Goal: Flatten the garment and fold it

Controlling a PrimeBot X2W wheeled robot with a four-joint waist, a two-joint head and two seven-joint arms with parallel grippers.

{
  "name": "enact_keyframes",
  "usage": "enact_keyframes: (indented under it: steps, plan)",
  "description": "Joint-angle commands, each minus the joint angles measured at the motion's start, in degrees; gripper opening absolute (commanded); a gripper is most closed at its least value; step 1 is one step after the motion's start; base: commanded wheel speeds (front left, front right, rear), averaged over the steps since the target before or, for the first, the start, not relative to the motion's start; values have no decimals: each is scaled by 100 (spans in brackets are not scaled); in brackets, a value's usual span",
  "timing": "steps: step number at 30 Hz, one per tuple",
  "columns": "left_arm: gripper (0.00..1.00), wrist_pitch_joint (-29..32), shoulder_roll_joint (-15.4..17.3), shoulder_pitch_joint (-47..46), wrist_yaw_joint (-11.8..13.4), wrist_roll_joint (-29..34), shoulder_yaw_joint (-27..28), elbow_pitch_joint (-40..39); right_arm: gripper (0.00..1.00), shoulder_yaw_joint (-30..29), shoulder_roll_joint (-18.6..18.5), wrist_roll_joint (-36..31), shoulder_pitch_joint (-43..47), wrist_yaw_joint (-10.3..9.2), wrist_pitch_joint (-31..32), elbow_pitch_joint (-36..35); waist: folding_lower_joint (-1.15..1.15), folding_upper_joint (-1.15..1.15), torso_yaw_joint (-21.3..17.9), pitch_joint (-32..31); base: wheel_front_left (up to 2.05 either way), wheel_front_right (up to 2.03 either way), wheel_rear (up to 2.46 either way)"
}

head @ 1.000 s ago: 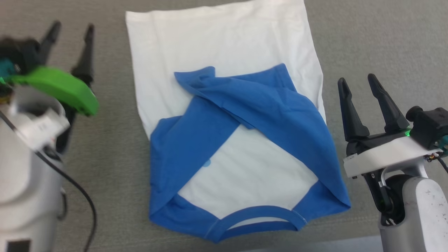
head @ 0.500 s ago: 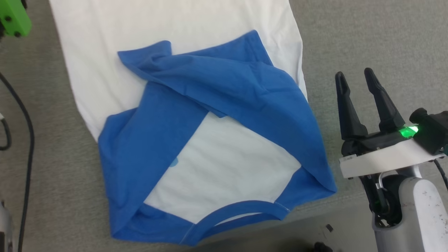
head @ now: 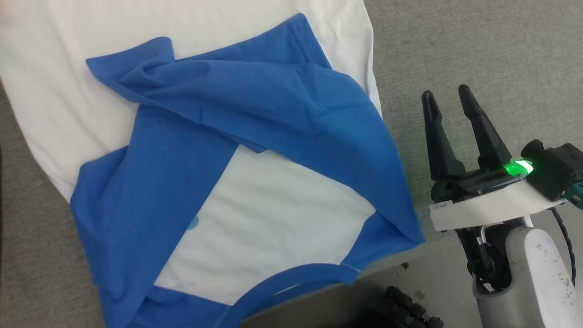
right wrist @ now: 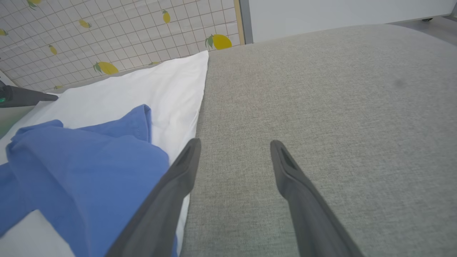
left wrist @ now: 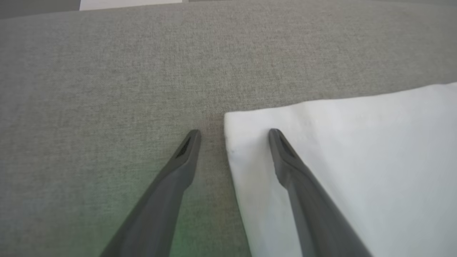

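The garment (head: 255,209) lies flat on the grey surface, white body upward, with both blue sleeves (head: 282,105) folded across it and the blue collar band (head: 291,280) at the near edge. My right gripper (head: 448,98) hovers open just right of the garment's right edge, nothing between its fingers. In the right wrist view the right gripper (right wrist: 235,144) is over bare grey cloth, the garment (right wrist: 107,142) to its left. In the left wrist view my left gripper (left wrist: 235,132) stands open over a far white corner of the garment (left wrist: 350,150), one finger above the cloth, one above the grey surface.
The grey fabric surface (head: 478,45) extends wide to the right of the garment. Its near edge (head: 410,259) drops to dark parts of the robot's base (head: 405,310). A lemon-patterned tiled wall (right wrist: 107,28) stands beyond the far edge.
The head camera has swung right and down, so the garment sits further left and larger in view and the left arm has left that view. The right gripper stays open beside the garment.
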Motion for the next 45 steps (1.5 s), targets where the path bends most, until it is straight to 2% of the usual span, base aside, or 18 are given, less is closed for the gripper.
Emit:
enact_keyframes:
  steps: [1,6,8,12,16,21,24,29,33,39,45]
  plan:
    - [100,79,81,-3,68,63,-29,48,100,25,14,35,-105,-9,-41,21,-1,0,-64,73,0,0,0]
    - [100,301,200,35,189,175,-96,0,100,71,14,72,-169,-9,-62,61,-1,0,-85,135,0,0,0]
    - [0,362,225,66,195,208,-147,-49,100,79,15,75,-193,-9,-60,74,-1,0,-77,151,0,0,0]
    - [0,406,236,158,205,222,-206,-179,100,104,15,9,-335,-9,-16,65,-1,0,-47,137,0,0,0]
    - [0,227,191,201,98,216,-298,-302,100,123,15,-163,-708,-9,107,43,-1,0,43,105,0,0,0]
    - [0,-100,65,144,-67,200,-435,-331,100,119,15,-441,-1865,-9,617,376,-1,0,209,74,0,0,0]
    - [0,-380,-60,39,-158,180,-503,-342,100,-32,15,-520,-2776,-9,1035,917,-1,0,359,88,0,0,0]
    - [0,-762,-323,-195,-363,149,-698,-211,100,-334,15,-535,-4338,-9,1920,2258,-1,0,716,185,0,0,0]
    - [0,-1014,-541,-385,-481,133,-850,-111,100,-633,15,-906,-5274,-9,2432,3270,-1,0,1041,288,0,0,0]
    - [0,-1369,-823,-619,-619,134,-1080,-2,100,-1240,14,-1676,-6145,-9,2987,4357,-1,0,1476,439,0,0,0]
    - [0,-1572,-1027,-754,-698,96,-1249,105,100,-1906,15,-2427,-6592,-9,3689,4979,-1,0,1787,556,0,0,0]
